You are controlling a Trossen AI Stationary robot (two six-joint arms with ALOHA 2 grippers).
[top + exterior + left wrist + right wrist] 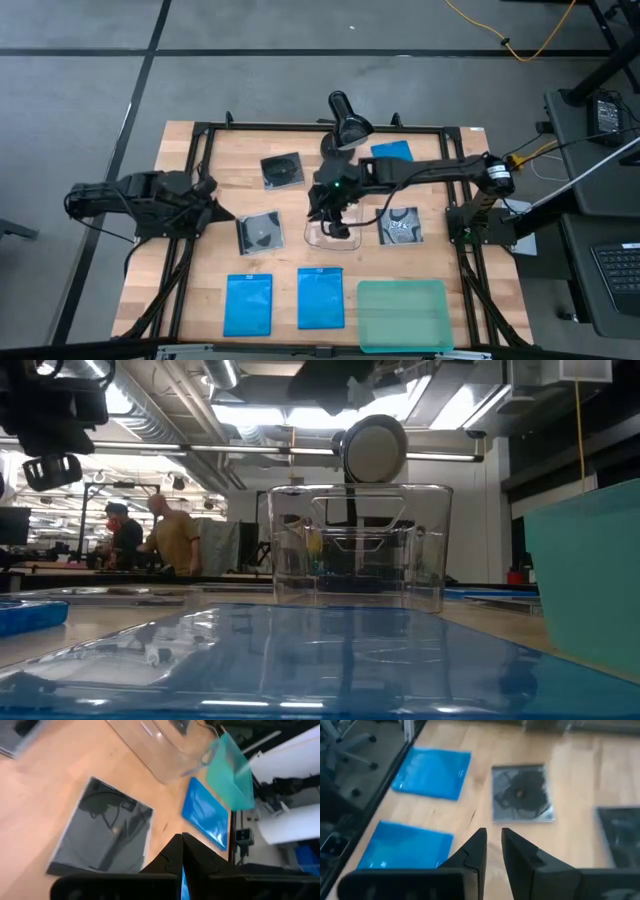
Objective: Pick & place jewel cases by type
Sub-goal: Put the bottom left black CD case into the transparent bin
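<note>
Six cases lie flat on the table. Blue ones: two near the near edge [249,303] [321,297], one at the far edge [391,151]. Black-and-clear disc cases: [282,170], [260,232], [401,226]. My right gripper [335,213] hovers over the clear tub [333,238] at the table's middle. It is open by a narrow gap [493,832] and holds nothing. My left gripper [217,207] moves at the left side, shut [181,839], above and beside a black disc case [105,832].
A translucent teal tray [402,315] sits at the near right corner, beside the blue cases. A dark round-headed stand [345,120] rises at the far edge. Black frame rails [300,127] run along the table edges. People stand far back in the room [165,535].
</note>
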